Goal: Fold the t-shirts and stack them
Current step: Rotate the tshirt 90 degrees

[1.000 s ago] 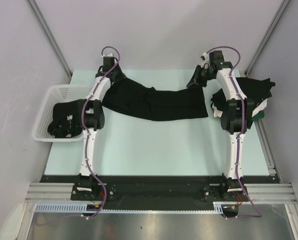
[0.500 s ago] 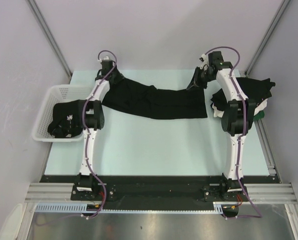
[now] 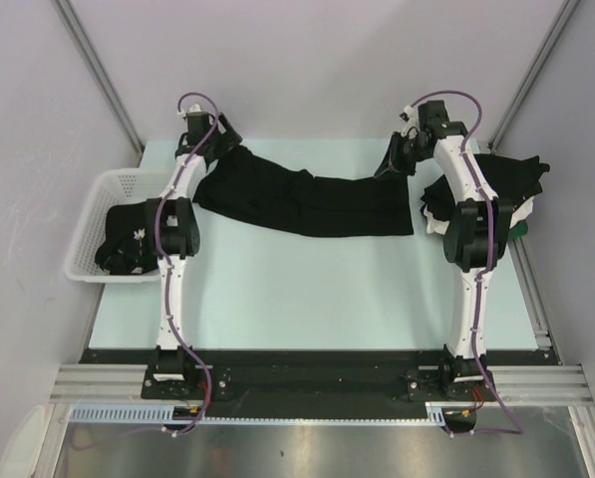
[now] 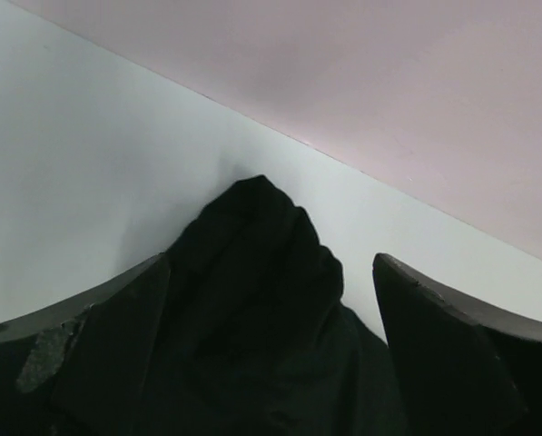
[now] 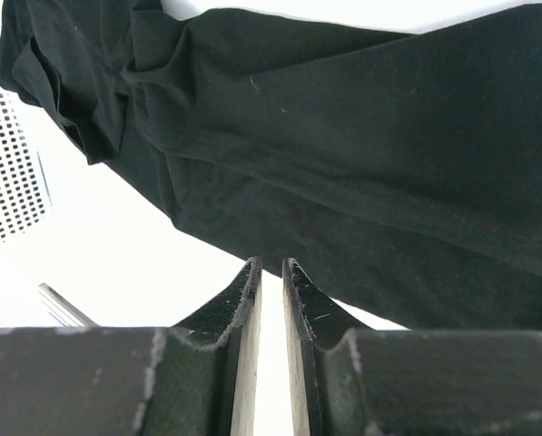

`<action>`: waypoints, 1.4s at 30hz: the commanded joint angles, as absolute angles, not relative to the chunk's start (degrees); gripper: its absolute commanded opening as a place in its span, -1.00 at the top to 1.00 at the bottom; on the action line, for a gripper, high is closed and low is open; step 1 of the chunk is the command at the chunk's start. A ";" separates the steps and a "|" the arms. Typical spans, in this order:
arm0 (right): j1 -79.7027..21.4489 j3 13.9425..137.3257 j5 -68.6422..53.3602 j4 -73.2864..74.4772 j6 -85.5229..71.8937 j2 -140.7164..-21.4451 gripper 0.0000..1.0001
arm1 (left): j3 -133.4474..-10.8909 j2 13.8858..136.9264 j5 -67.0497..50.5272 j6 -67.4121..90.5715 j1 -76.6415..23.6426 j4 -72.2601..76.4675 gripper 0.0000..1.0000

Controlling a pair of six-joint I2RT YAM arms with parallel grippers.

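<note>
Although the left gripper (image 4: 271, 262) gapes open over its 9 o'clock end, the black t-shirt (image 3: 307, 204), stretching to 3 o'clock, lies unheld there below the shut right gripper (image 5: 271, 263).

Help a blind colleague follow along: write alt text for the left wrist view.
A bunched black t-shirt lies on the pale table between the open left fingers. A pinkish wall runs behind.

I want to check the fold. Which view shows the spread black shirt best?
Top external: the whole shirt lies stretched across the table. Right wrist shows a large part close up; left wrist only one bunched corner.
</note>
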State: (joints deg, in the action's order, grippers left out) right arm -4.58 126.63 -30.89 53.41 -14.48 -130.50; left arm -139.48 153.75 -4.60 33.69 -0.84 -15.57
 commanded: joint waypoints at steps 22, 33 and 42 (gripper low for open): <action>-3.87 123.75 -29.27 54.75 -13.45 -127.35 0.62 | -138.17 147.93 -8.61 32.17 -0.26 -19.25 -0.99; -6.50 119.26 -9.16 51.24 -10.99 -127.35 0.46 | -128.68 133.96 -10.55 25.49 -0.26 -19.94 -0.99; -7.64 128.67 -3.78 52.82 -7.65 -130.61 0.38 | -119.54 121.92 -11.86 26.36 -0.35 -19.77 -0.99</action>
State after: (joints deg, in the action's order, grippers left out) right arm -7.29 125.67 -7.64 53.43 -9.43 -130.78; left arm -122.41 128.81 -10.15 27.27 -0.45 -20.51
